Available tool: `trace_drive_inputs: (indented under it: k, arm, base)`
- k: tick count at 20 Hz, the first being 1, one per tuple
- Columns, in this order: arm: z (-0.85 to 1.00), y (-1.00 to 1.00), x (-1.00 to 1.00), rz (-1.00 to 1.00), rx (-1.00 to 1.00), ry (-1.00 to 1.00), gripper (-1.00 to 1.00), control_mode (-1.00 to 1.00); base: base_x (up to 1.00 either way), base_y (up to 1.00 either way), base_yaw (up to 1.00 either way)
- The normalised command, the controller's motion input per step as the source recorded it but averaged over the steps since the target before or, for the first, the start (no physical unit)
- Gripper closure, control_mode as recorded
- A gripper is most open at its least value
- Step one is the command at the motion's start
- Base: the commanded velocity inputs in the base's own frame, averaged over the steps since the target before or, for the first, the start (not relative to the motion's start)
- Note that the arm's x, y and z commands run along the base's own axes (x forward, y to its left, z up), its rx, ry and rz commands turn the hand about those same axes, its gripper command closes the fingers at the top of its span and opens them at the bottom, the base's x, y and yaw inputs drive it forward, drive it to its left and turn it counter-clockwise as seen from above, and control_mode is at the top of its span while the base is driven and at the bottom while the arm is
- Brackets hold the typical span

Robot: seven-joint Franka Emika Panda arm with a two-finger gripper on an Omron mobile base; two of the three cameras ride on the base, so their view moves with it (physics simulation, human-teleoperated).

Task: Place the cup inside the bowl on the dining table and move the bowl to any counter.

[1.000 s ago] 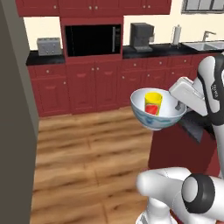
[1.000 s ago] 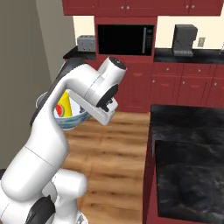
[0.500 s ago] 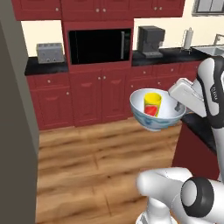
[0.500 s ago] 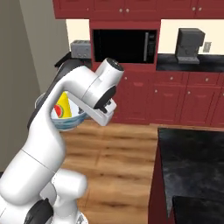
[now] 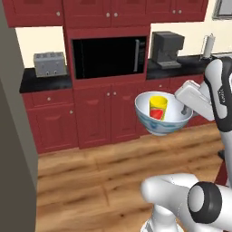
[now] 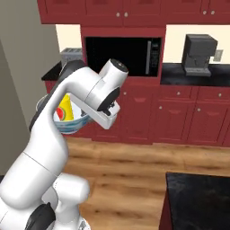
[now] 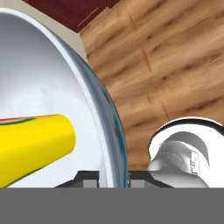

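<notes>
bowl, left base view: the bowl hangs in the air above the wooden floor, in front of the dark red cabinets, level with the counter behind it.
cup, left base view: the cup stands inside the bowl, yellow with a red mark on its side.
tool, left base view: the tool sits at the bowl's right rim, one dark finger reaching down inside the wall.
background, left base view: a microwave built into the cabinets, a toaster to its left and a coffee machine to its right, both on the counter.
bowl, right base view: the bowl shows partly behind the white arm, again off any surface.
cup, right base view: the cup peeks out of the bowl.
dining table, right base view: a black marbled corner at lower right, well apart from the bowl.
tool, hand view: the two fingertips stand on either side of the bowl's wall, clamped on the rim.
cup, hand view: the cup lies within the white interior, just beside the gripped wall.
</notes>
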Motion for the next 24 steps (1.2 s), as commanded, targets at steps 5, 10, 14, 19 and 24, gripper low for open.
trace_drive_inputs:
  k: [5, 10, 14, 19, 24]
  arm:
    - [0.00, 0.00, 0.00, 0.00, 0.00, 0.00, 1.00, 1.00]
    - [0.00, 0.00, 0.00, 0.00, 0.00, 0.00, 1.00, 1.00]
    - [0.00, 0.00, 0.00, 0.00, 0.00, 0.00, 1.00, 1.00]
    - [0.00, 0.00, 0.00, 0.00, 0.00, 0.00, 1.00, 1.00]
    - [0.00, 0.00, 0.00, 0.00, 0.00, 0.00, 1.00, 1.00]
  base:
    - [1.00, 0.11, -0.03]
    - [0.98, 0.08, -0.03]
    - [0.77, 0.13, -0.04]
    - [0.63, 0.10, -0.03]
    - [0.56, 0.02, -0.04]
